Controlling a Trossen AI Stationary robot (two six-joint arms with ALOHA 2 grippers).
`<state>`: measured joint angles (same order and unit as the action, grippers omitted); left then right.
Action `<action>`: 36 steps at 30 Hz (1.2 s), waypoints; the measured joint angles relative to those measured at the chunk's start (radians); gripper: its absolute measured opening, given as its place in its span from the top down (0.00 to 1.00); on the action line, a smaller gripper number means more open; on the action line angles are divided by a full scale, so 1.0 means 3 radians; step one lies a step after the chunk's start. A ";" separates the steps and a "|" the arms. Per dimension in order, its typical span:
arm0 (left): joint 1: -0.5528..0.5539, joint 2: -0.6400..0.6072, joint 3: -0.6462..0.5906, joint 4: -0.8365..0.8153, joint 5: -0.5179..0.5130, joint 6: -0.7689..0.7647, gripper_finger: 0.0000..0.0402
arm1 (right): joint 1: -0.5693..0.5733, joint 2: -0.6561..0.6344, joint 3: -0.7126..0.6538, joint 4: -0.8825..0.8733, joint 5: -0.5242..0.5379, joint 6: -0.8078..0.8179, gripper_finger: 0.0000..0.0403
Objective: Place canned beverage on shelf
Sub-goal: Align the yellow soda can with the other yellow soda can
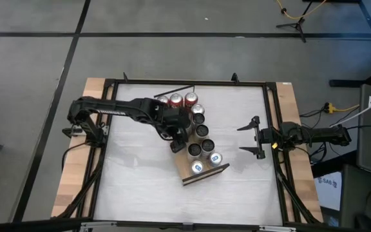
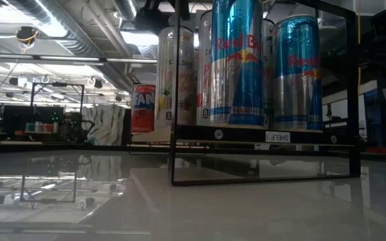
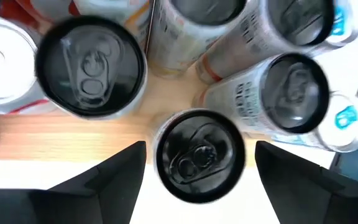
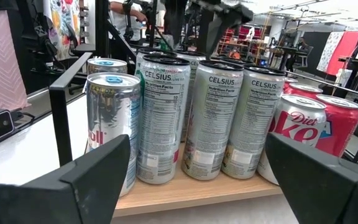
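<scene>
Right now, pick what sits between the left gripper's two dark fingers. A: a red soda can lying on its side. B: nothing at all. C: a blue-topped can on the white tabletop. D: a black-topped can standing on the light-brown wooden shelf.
D: in the left wrist view the left gripper has its fingers either side of the black-topped can, upright at the edge of the wooden shelf.

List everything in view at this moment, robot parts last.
Table: one, white with black frame, under everything.
Shelf: one, light wood, lying diagonally mid-table.
Soda cans: five, red or silver, at the shelf's rail end.
Celsius cans: about five, silver with black tops, mid-shelf.
Red Bull cans: two, blue and silver, at the shelf's other end.
Left gripper: open, dark, over the shelf, fingers either side of one black-topped can.
Right gripper: open, dark, empty, right of the shelf.
</scene>
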<state>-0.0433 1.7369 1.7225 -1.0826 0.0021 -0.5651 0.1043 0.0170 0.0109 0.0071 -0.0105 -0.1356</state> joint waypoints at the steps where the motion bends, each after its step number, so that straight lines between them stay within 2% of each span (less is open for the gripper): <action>1: 0.0001 -0.0002 0.0040 -0.0026 -0.0001 0.0001 0.27 | 0.0000 0.0001 0.0000 0.0000 0.0000 0.0000 0.09; 5: 0.0020 -0.0002 0.0313 -0.0350 0.0000 0.0027 0.27 | 0.0000 0.0001 0.0000 0.0000 0.0000 0.0000 0.09; 10: -0.0019 -0.0007 0.0702 -0.1052 -0.0099 0.0006 0.27 | 0.0000 0.0001 0.0000 0.0000 0.0000 0.0000 0.09; 16: -0.0324 0.0000 0.0703 -0.1426 -0.0367 -0.0267 0.27 | 0.0000 0.0001 0.0000 0.0000 0.0000 0.0000 0.09; 21: -0.0591 0.0004 0.0423 -0.1275 -0.0556 -0.0505 0.29 | 0.0000 0.0001 0.0000 0.0000 0.0000 0.0000 0.09; 25: -0.0714 -0.0005 0.0114 -0.0907 -0.0589 -0.0628 0.34 | 0.0000 0.0000 0.0000 0.0000 0.0000 -0.0001 0.09; 32: -0.0769 0.0000 -0.0384 -0.0482 -0.0598 -0.0888 0.53 | 0.0000 0.0001 0.0000 0.0000 0.0000 0.0000 0.09; 36: -0.0777 0.0000 -0.0607 -0.0223 -0.0721 -0.0990 0.66 | 0.0000 0.0000 0.0000 0.0000 0.0000 0.0000 0.09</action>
<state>-0.2763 1.7370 1.5403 -1.1493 -0.2141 -0.8619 0.1043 0.0170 0.0109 0.0071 -0.0105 -0.1357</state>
